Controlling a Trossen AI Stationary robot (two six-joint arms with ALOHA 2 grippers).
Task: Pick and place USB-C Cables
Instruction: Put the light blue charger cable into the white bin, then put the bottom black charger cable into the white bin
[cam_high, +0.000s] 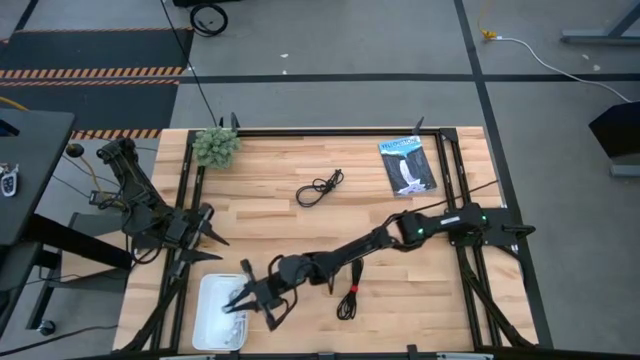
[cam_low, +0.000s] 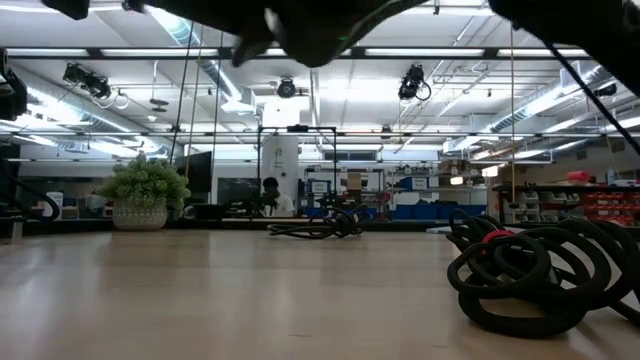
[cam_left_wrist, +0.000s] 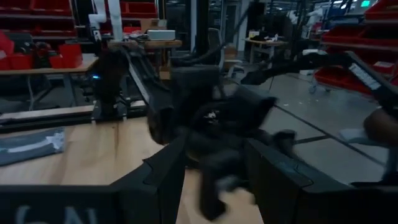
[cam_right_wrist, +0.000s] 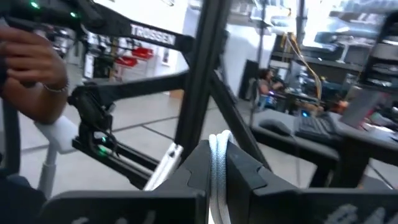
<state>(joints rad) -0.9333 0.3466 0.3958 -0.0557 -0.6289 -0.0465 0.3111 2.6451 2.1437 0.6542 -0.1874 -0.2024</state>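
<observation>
My right gripper (cam_high: 248, 297) reaches from the table's right side across to the white tray (cam_high: 205, 335) at the near-left corner and is shut on the white cable (cam_right_wrist: 217, 163). A pale bit of that cable (cam_high: 234, 302) shows over the tray. One black cable (cam_high: 320, 187) lies coiled at mid-table. Another black cable with a red tie (cam_high: 348, 298) lies near the front edge, close in the low view (cam_low: 520, 275). My left gripper (cam_high: 213, 236) waits open at the left edge, touching nothing. No pale blue-grey cable shows. My right gripper pinches a looped part of the white braided cable (cam_right_wrist: 218, 155) between its two fingers (cam_right_wrist: 247, 177), two strands side by side. In the high view the cable's pale end (cam_high: 234, 302) shows over the tray. Whether it rests on the tray floor I cannot tell.
A blue-and-white flat packet (cam_high: 407, 165) lies at the far right of the table. A small potted plant (cam_high: 215, 147) stands at the far-left corner. A person's hand (cam_right_wrist: 31, 68) shows beyond the table in the right wrist view. Bare wood lies between the two black cables.
</observation>
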